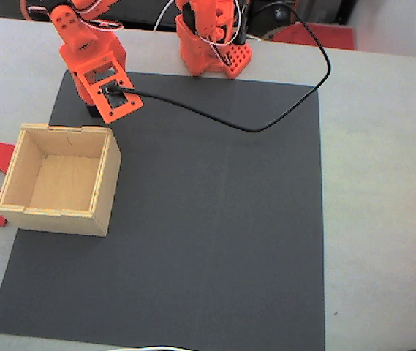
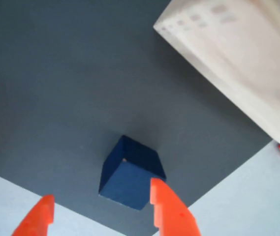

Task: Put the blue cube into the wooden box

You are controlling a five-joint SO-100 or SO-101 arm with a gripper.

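The small dark navy cube [image 2: 130, 174] rests on the dark grey mat [image 2: 71, 83], near its edge. The orange end effector [image 2: 100, 206] hovers with its 2 fingers apart, straddling it. The pale plywood open-topped box [image 1: 60, 179] sits nearby on the mat, over the light worktop [image 1: 383, 183].

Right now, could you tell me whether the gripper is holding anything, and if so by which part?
Nothing is held. In the wrist view the gripper is open, and the cube sits on the mat just ahead of its fingertips.
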